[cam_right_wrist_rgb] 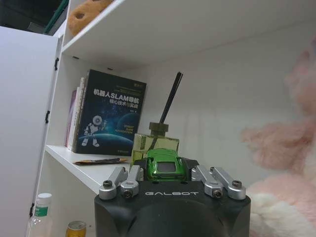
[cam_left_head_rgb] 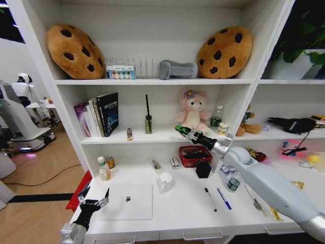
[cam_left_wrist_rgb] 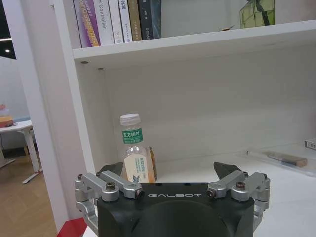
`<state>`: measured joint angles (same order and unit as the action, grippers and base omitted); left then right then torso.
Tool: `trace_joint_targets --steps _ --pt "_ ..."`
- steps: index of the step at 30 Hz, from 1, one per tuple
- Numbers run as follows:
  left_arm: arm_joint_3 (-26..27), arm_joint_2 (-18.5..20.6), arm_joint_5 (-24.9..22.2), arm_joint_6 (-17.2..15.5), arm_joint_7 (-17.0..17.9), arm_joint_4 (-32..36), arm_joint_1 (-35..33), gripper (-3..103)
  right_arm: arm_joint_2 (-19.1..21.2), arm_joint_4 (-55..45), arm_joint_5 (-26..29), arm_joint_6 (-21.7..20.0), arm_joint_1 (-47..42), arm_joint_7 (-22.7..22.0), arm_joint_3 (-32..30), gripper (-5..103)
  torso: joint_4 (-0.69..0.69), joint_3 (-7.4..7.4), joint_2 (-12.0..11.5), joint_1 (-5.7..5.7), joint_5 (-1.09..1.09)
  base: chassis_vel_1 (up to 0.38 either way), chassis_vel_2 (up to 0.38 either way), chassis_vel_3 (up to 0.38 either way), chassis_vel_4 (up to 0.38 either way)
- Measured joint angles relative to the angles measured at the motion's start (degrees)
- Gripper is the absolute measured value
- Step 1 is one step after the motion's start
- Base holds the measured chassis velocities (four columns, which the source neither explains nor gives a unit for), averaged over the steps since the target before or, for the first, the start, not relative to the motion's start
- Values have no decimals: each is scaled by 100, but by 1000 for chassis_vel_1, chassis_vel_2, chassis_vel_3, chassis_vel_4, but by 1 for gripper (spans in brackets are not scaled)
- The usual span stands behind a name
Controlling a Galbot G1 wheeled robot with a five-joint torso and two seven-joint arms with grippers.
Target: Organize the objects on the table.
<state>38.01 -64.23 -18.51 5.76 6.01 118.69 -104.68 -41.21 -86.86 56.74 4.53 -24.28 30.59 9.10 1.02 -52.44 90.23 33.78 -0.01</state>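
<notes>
My right gripper point(cam_left_head_rgb: 180, 130) reaches up to the middle shelf, just left of the pink plush, and is shut on the tiny green toy car point(cam_right_wrist_rgb: 165, 164). The car sits between its fingers point(cam_right_wrist_rgb: 123, 178). My left gripper point(cam_left_head_rgb: 94, 200) hovers open at the table's point(cam_left_head_rgb: 183, 216) front left corner, beside the closed silver laptop point(cam_left_head_rgb: 129, 202). A black pen point(cam_left_head_rgb: 210, 199) and a blue pen point(cam_left_head_rgb: 224, 199) lie side by side right of the laptop. A small clear bottle point(cam_left_head_rgb: 103, 169) stands at the back left; the left wrist view shows the bottle point(cam_left_wrist_rgb: 134, 153) ahead of the open left gripper point(cam_left_wrist_rgb: 170, 174).
A white mug point(cam_left_head_rgb: 165, 181), a red basket point(cam_left_head_rgb: 194, 155) and a black box point(cam_left_head_rgb: 203, 169) stand mid-table. The shelf holds books point(cam_left_head_rgb: 99, 114), a reed diffuser point(cam_left_head_rgb: 148, 122) and a pink plush point(cam_left_head_rgb: 193, 113). Cookie cushions point(cam_left_head_rgb: 74, 52) lie on the top shelf.
</notes>
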Motion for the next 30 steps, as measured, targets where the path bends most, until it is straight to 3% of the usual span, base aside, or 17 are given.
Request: trace_joint_targets --steps 5,12,30 --pt "-49 -87 40 36 0 -123 66 100 -570 572 8 -92 828 -73 686 37 -5 0 0 0 -2 0 0 0 0" --pt "-101 -99 67 49 -6 -212 176 100 -844 918 16 -127 1318 -83 1080 37 -1 0 0 0 -1 0 0 0 0" --pt "-209 22 14 39 -4 -388 501 100 -385 427 -169 -534 522 -90 466 37 -1 1 1 -1 1 0 0 0 0"
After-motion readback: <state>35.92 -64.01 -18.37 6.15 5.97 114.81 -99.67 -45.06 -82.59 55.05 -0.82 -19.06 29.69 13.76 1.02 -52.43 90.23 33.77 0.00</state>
